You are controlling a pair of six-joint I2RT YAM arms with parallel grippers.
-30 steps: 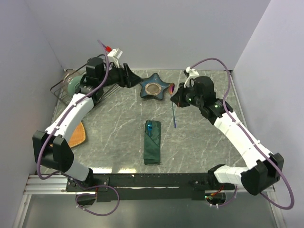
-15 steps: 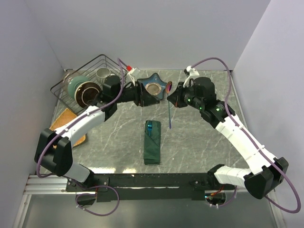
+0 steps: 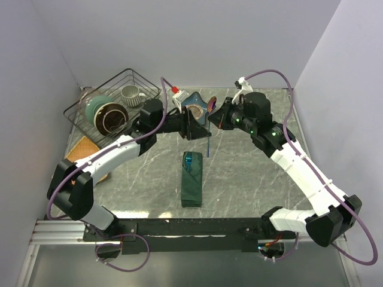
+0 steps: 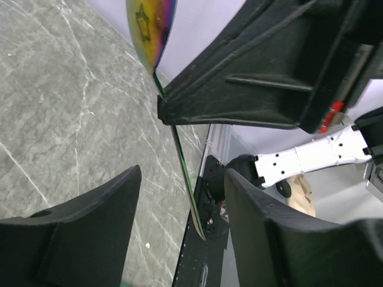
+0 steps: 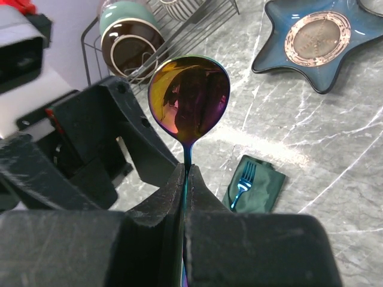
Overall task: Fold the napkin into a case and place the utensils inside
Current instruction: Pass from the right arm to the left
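Observation:
The dark green napkin, folded into a narrow case (image 3: 192, 180), lies mid-table with the blue fork (image 3: 189, 160) tucked in its far end. The right wrist view also shows that fork (image 5: 242, 181) and case (image 5: 261, 190). My right gripper (image 3: 214, 116) is shut on the neck of the iridescent pink-magenta spoon (image 5: 188, 98). It holds the spoon in the air, handle (image 3: 207, 143) hanging down. My left gripper (image 4: 182, 179) is open around that handle (image 4: 182, 167), with a gap on each side. From above the left gripper (image 3: 196, 127) sits just left of the spoon.
The blue star-shaped dish (image 3: 197, 100) sits behind both grippers, partly hidden. A wire rack (image 3: 114, 101) holding bowls and a cup stands at the back left. An orange-tan mat (image 3: 79, 150) lies under the left arm near the left wall.
My left arm has swung right, from over the rack to the hanging spoon handle, and its jaws have narrowed a little. The right gripper has risen a little with the spoon.

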